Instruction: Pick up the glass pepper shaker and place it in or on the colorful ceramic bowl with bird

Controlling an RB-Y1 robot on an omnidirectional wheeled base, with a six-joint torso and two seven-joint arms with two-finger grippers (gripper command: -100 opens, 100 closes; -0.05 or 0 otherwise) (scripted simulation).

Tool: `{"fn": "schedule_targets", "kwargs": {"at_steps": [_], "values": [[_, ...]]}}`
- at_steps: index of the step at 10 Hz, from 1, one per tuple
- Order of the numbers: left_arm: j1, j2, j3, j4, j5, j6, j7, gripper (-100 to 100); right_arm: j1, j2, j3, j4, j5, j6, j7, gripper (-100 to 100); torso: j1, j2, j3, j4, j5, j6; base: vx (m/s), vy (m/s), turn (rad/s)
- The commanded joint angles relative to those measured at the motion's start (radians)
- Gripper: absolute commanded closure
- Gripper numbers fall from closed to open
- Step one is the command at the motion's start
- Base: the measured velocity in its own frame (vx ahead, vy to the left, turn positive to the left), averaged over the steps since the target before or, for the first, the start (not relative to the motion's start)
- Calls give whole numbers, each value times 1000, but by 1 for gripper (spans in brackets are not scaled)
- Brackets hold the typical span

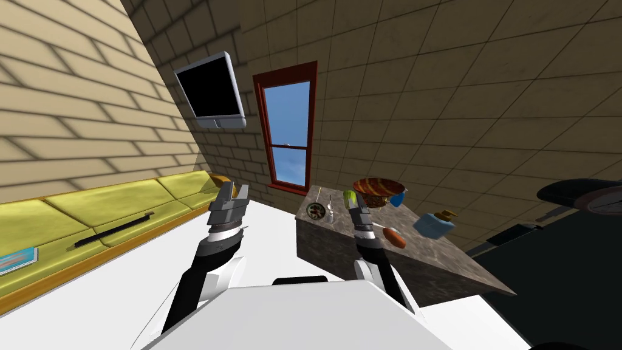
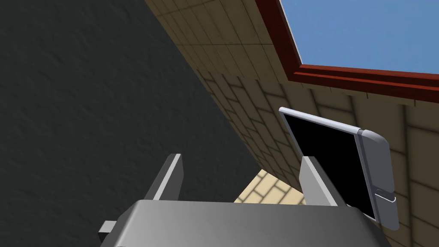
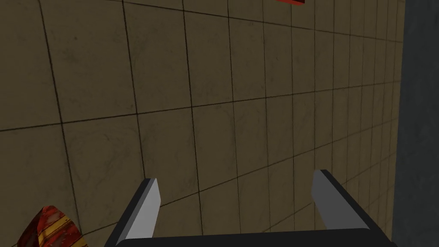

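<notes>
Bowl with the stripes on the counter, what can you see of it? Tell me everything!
The bowl is wide and round, dark red with yellow and orange stripes. It stands upright on the stone-look counter, near the far end by the wall. A blue cup sits close on one side and a green thing on the other. The open right gripper hovers beside its rim. I can't make out a bird.

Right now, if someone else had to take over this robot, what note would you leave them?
Left gripper: open, empty, raised beside the counter.
Right gripper: open, empty, over the counter next to the striped bowl.
Small pale thing left of the bowl may be the shaker; I cannot tell.
Done: nothing grasped.
Left: grasp shaker, put it in bowl.
</notes>
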Motion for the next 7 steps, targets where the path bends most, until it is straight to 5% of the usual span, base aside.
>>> {"fn": "schedule_targets", "kwargs": {"at_steps": [1, 7], "values": [[0, 0, 0, 0, 0, 0, 0, 0, 5, -29, -15, 17, 26, 29, 16, -100, 0, 0, 0, 0, 0, 0, -36, 152, -44], [0, 0, 0, 0, 0, 0, 0, 0, 10, -126, -80, 109, 141, 141, 93, -100, 2, -2, -1, 0, 1, 0, -29, 158, -54]]}}
